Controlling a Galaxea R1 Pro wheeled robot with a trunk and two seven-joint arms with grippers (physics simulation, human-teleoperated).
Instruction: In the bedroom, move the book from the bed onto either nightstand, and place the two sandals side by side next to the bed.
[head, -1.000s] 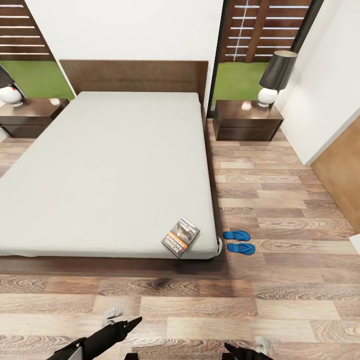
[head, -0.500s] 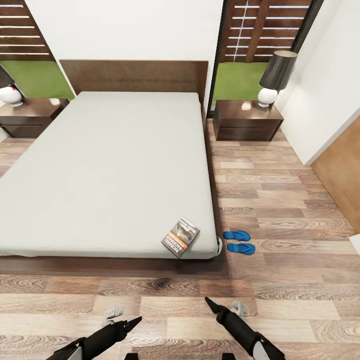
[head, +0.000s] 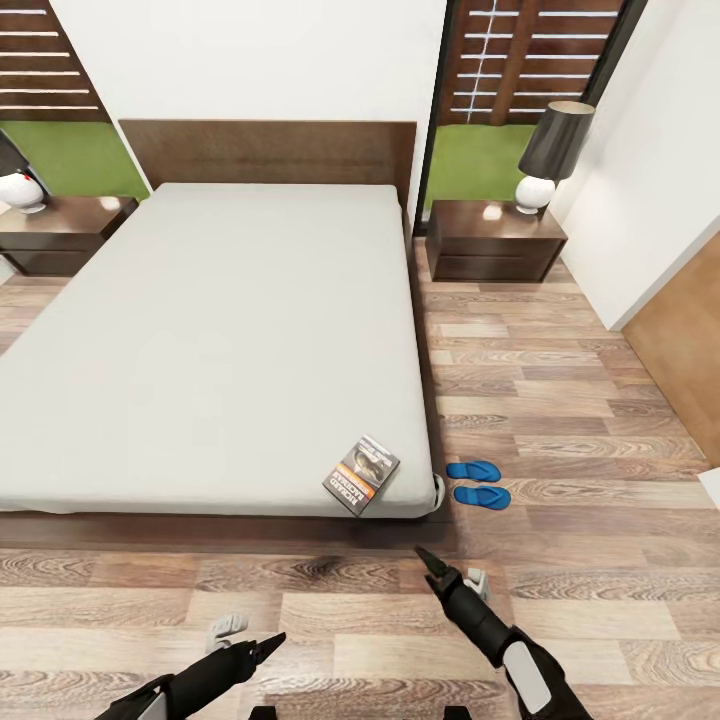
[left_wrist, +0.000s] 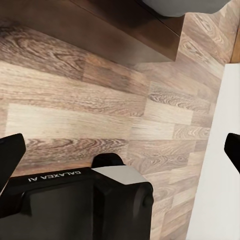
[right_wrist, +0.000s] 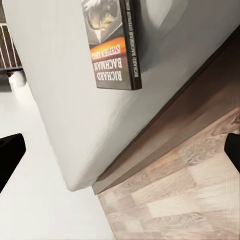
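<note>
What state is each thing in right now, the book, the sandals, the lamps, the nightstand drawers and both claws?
book: closed, lying flat on the bed near its foot corner.
sandals: side by side on the floor beside the bed.
nightstand: drawers shut, lamp upright on top.
left nightstand: drawers shut, lamp upright.
left claw: open, empty, over the floor.
right claw: open, empty, pointing toward the book.
</note>
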